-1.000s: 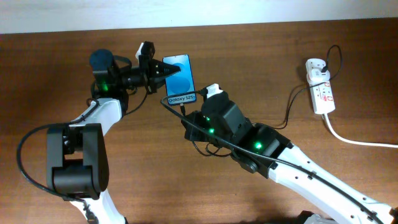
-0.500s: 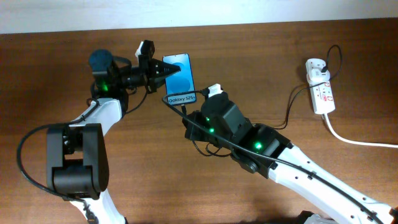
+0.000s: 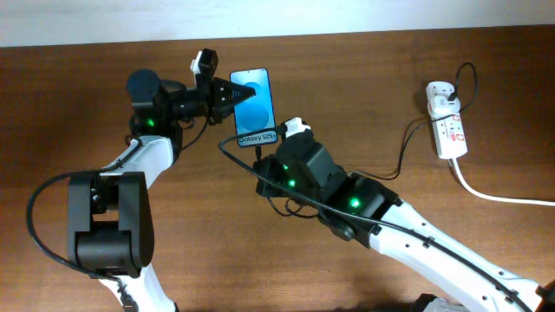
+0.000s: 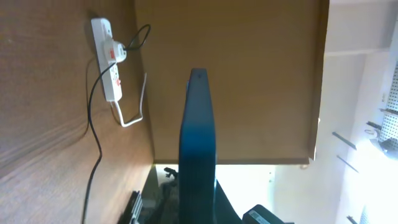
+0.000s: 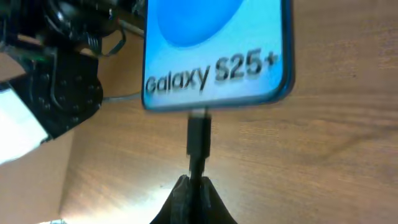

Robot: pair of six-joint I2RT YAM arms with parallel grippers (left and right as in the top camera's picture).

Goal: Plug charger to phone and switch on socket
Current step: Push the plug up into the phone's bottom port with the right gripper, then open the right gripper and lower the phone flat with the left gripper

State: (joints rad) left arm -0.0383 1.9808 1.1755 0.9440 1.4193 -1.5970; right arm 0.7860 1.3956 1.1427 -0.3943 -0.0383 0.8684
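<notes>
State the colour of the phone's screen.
The phone shows bright blue with a darker blue patch; clearest in the right wrist view.

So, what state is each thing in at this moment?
Slim black-edged smartphone: screen lit, held by one long edge.
Thin black charger cable: connector tip at the smartphone's bottom port, seating unclear.
White power strip with red markings: white plug in, switch position unreadable.
Left claw: shut on the smartphone.
Right claw: shut on the charger cable.
</notes>
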